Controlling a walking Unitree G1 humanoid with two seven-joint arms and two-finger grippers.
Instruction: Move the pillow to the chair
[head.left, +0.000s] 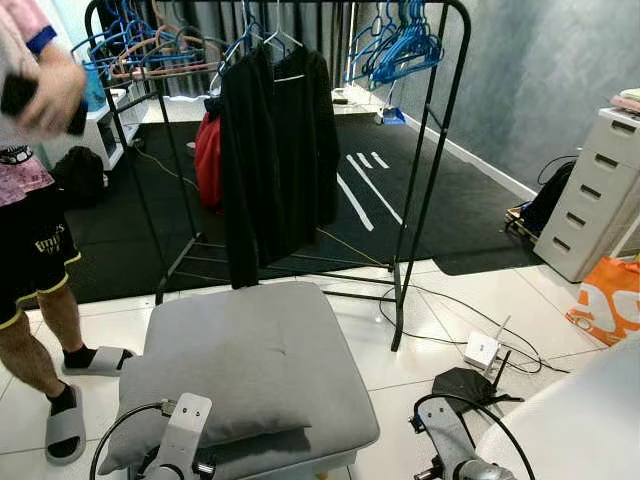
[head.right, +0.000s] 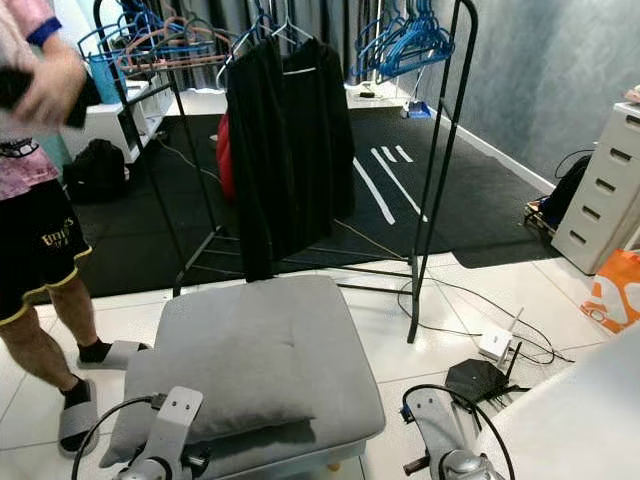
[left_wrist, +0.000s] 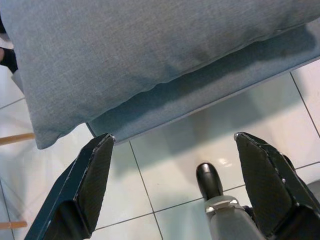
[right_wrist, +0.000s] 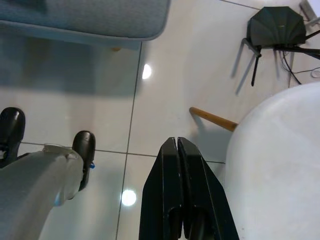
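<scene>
Pillow resting on the grey chair, both hands low and free.

The pillow (head.left: 215, 385) overhangs the chair (head.left: 300, 330) at its near left edge; left hand (left_wrist: 172, 187) spread apart below, right hand (right_wrist: 180, 190) pressed together. A nudge could tip it onto the floor.

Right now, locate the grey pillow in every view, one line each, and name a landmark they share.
Left eye view: pillow low and left of centre, on the grey chair seat.
Right eye view: low and left, same seat.
Left wrist view: across the top, beyond the open left gripper.
Right wrist view: I can't tell pillow from seat.
Shared landmark: the grey seat edge.
</scene>
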